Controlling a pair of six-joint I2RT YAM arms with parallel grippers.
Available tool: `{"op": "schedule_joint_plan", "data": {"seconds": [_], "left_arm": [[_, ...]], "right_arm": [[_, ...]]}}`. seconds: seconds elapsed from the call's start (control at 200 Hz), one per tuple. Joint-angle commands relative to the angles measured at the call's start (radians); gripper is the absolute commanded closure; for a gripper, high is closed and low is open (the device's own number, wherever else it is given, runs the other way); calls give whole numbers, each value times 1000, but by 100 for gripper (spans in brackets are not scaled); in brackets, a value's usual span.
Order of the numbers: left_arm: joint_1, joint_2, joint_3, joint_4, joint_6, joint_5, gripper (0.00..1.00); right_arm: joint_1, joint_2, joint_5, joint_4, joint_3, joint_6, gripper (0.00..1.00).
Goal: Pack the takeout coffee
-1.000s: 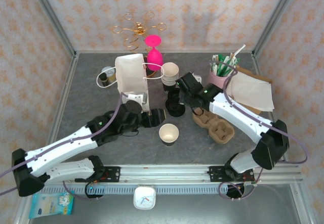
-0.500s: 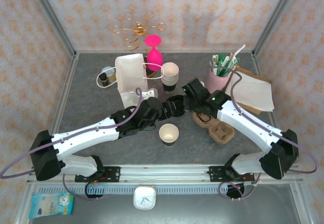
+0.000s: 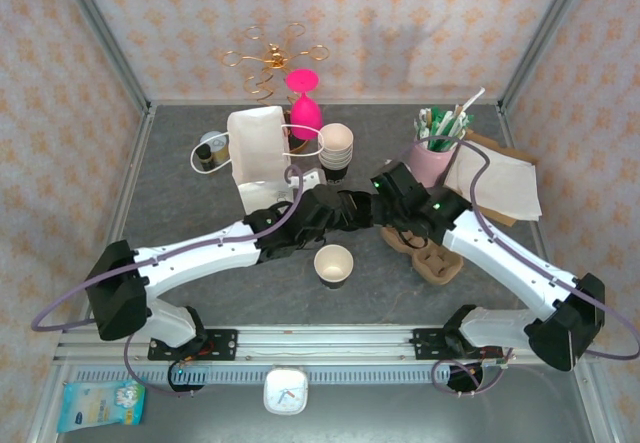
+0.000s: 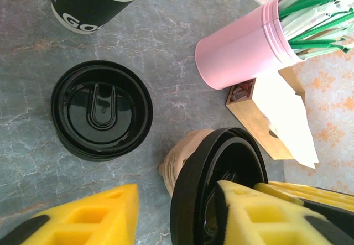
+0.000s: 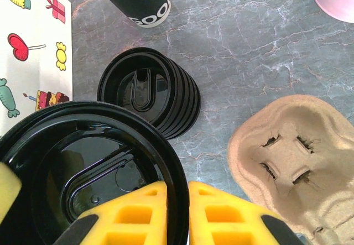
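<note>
Clamped by right gripper [image 5: 178, 194] on rim of black lid [image 5: 91, 156], lid cut off at frame edge. Straddling same rim with left gripper [image 4: 177, 194], jaws apart, contact unclear. Beside pulp carrier [image 5: 293, 156], near open cup [image 3: 333, 263].

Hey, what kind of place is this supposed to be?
Probably a mock coffee-takeout counter inside a robot test enclosure: stacked paper cups, a pink cup of straws, black lids and a pulp cup carrier sit on a grey table between patterned walls.
</note>
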Motion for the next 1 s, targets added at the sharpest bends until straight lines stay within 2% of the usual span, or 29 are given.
{"op": "schedule_joint_plan", "data": {"seconds": [0.0, 0.275, 0.741, 0.996], "left_arm": [[-1, 20, 44, 26, 8, -16, 63], [5, 47, 58, 38, 21, 15, 74], [15, 91, 87, -6, 55, 50, 75], [19, 95, 93, -11, 49, 58, 85]], "right_arm": [[-4, -19, 4, -3, -16, -25, 86], [-4, -19, 4, 3, -23, -36, 86], [-3, -19, 17, -1, -15, -46, 86], [-4, -19, 17, -6, -8, -45, 84]]}}
